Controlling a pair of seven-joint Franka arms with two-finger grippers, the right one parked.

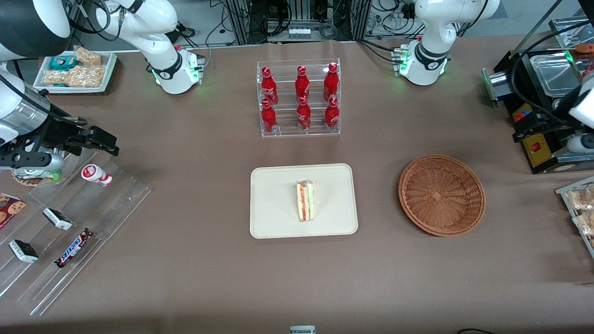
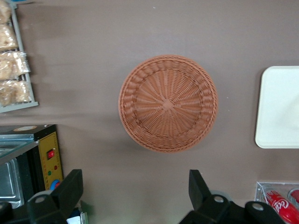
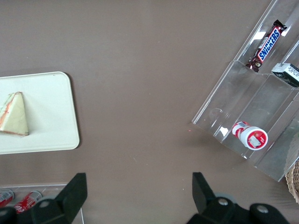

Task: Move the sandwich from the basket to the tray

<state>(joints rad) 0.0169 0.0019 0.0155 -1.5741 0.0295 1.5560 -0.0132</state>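
Observation:
The sandwich, a white wedge with red and green filling at its edge, lies on the middle of the cream tray; the right wrist view shows the sandwich on the tray too. The brown wicker basket stands empty beside the tray, toward the working arm's end of the table. My gripper hangs high above the table, farther from the front camera than the basket and toward the table's end. In the left wrist view the gripper is open with nothing between its fingers, above bare table beside the basket.
A clear rack of red cola bottles stands farther from the front camera than the tray. A black appliance and a tray of bagged snacks sit at the working arm's end. A clear stepped rack with snacks lies at the parked arm's end.

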